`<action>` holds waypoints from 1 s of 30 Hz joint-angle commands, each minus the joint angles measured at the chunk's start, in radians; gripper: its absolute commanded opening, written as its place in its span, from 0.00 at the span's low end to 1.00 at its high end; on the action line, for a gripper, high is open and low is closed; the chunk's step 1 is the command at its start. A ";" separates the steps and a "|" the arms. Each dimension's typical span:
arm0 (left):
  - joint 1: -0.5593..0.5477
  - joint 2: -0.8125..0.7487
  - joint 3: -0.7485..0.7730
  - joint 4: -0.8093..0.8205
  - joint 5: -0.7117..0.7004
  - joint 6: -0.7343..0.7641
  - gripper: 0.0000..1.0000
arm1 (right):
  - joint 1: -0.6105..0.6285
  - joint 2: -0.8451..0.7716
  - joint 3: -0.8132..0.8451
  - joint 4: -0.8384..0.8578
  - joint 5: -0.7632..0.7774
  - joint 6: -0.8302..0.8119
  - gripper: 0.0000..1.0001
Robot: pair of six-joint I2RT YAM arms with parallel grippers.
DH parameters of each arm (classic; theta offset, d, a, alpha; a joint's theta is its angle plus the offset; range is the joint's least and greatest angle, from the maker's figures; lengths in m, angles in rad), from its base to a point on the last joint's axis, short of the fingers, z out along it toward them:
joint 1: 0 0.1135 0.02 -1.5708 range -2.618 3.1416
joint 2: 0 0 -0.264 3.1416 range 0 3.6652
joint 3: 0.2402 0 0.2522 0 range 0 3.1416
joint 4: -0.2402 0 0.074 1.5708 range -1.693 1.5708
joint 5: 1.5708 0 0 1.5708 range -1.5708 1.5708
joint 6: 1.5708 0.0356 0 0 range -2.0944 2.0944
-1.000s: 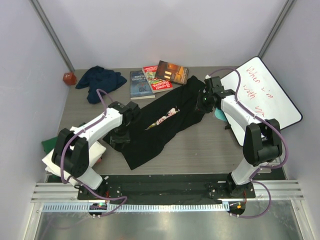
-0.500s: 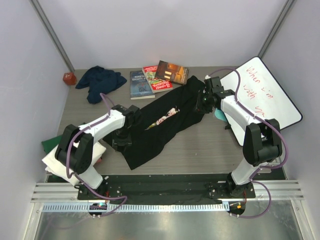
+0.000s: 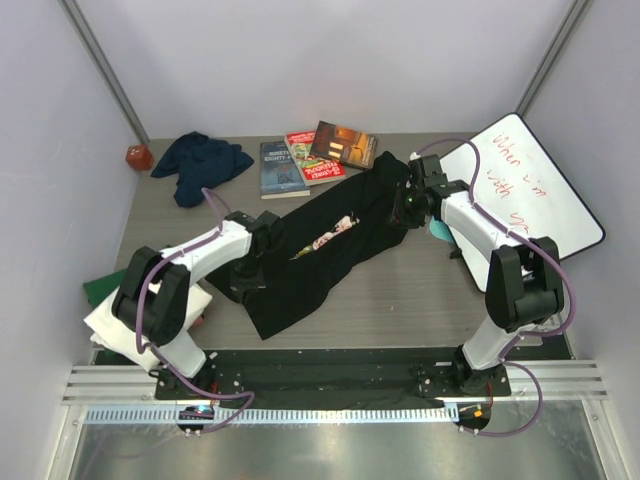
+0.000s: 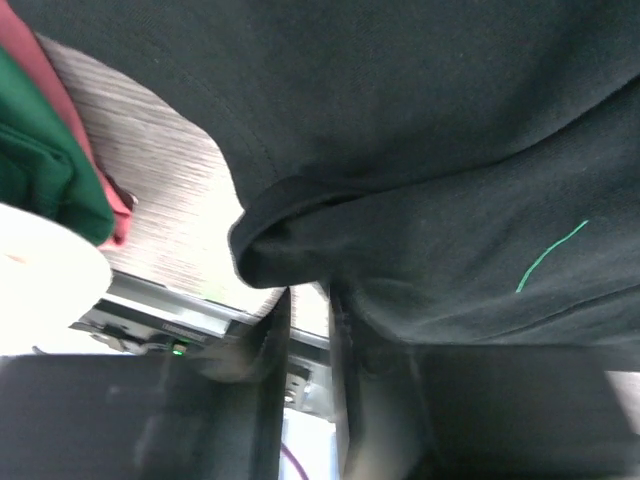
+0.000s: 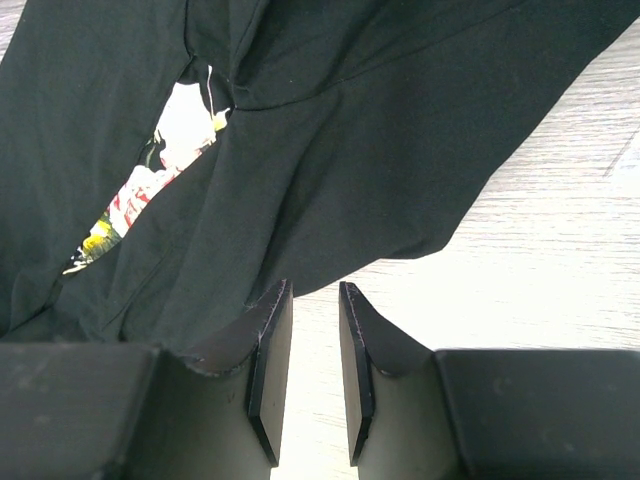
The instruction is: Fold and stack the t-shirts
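**Mia:** From the top camera, where is the black t-shirt (image 3: 330, 250)?

**Ben:** It lies on the table, long and slanted. 1 end is near and to the left. The other end is far and to the right.

**Mia:** Who is close to it?

**Ben:** The left gripper (image 3: 247, 283) is at the near left side. The right gripper (image 3: 405, 203) is at the far right end. So there are 2 ends for 2 arms.

**Mia:** What does the left wrist camera show?

**Ben:** A folded hem of the black cloth sits right at the tips of the left gripper (image 4: 308, 292). Its fingers are close together with a thin gap. I cannot tell if they pinch the hem. A green t-shirt (image 4: 40, 170) is off to the side.

**Mia:** And the right wrist camera?

**Ben:** The right gripper (image 5: 315, 288) has a thin gap too. I see bare table (image 5: 560, 250) through it, so it holds nothing. The cloth edge starts just past its tips, and the shirt stretches on ahead of it
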 commanded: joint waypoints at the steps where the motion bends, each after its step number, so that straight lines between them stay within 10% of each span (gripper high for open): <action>1: 0.000 0.005 0.002 0.029 0.007 0.005 0.03 | 0.005 0.004 -0.001 0.030 0.003 0.002 0.30; 14: 0.013 -0.045 0.061 -0.005 -0.055 0.015 0.00 | 0.005 0.010 -0.020 0.043 0.004 0.001 0.16; 21: 0.023 -0.080 0.049 -0.051 -0.082 -0.003 0.49 | 0.007 0.009 -0.031 0.065 0.009 -0.011 0.37; 30: 0.072 -0.159 -0.056 0.090 0.028 -0.008 0.52 | 0.005 0.134 -0.027 0.103 -0.012 -0.008 0.36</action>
